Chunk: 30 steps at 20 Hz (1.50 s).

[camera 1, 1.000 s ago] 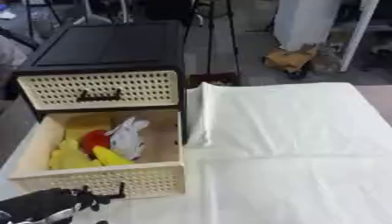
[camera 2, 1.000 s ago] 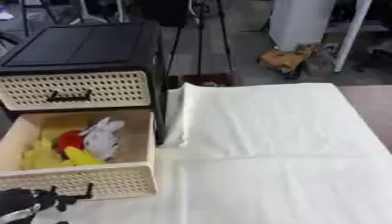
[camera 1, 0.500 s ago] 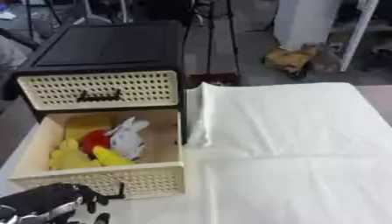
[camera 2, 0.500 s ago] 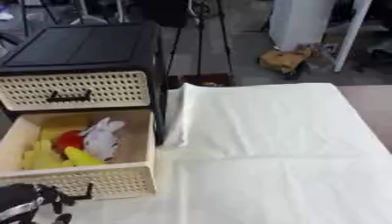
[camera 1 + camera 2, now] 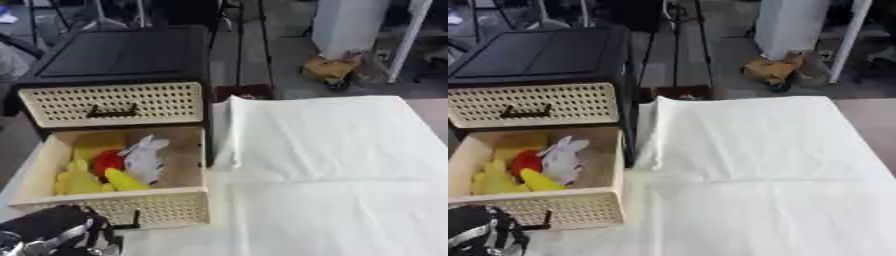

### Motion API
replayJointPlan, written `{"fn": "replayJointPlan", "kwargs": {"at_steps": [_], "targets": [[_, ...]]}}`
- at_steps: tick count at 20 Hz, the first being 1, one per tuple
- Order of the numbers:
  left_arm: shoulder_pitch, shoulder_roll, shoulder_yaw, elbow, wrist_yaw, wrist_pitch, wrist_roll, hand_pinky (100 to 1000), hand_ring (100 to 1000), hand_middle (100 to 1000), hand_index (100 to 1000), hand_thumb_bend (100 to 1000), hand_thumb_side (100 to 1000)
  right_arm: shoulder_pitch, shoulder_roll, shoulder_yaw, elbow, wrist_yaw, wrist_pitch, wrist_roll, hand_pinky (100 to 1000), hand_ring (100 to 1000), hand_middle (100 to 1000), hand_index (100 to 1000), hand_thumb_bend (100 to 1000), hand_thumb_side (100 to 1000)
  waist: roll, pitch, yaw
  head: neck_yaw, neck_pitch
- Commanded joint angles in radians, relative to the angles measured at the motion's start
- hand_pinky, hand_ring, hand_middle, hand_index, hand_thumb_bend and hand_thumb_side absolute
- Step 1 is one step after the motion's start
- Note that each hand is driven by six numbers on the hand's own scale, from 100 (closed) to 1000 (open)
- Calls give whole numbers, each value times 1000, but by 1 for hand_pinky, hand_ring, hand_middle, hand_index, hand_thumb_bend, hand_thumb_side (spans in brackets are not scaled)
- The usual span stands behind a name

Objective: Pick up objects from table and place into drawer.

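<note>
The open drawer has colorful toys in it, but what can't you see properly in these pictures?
- Toys in the open drawer: yellow, red and white shapes, too blurred to name, piled over each other in both eye views.
- Left hand: cut off by the lower left corner; its fingers cannot be made out.
- Right hand: in neither view.
- Upper drawer: closed, so its inside is hidden.

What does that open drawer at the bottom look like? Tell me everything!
The open drawer is pale cream, with a holey woven-looking front and a dark handle. It is pulled out from the black cabinet, under a closed drawer like it. Inside lie yellow toys, a red thing and a white toy. The left hand shows just before its front.
</note>
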Motion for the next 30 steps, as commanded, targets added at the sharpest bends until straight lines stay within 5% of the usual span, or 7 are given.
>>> {"fn": "replayJointPlan", "kwargs": {"at_steps": [1,30], "targets": [[-17,19,22,-13,-17,5,8,186,389,915,1000,100,1000,-19,-11,-7,-16,5,0,-3,422,505,454,637,100,880,0,-18,1,2,-15],[-87,-19,43,40,-2,2,65,204,392,915,1000,100,1000,-22,0,-9,-16,6,4,-2,422,502,456,626,100,873,6,-8,-7,-1,-22]]}}
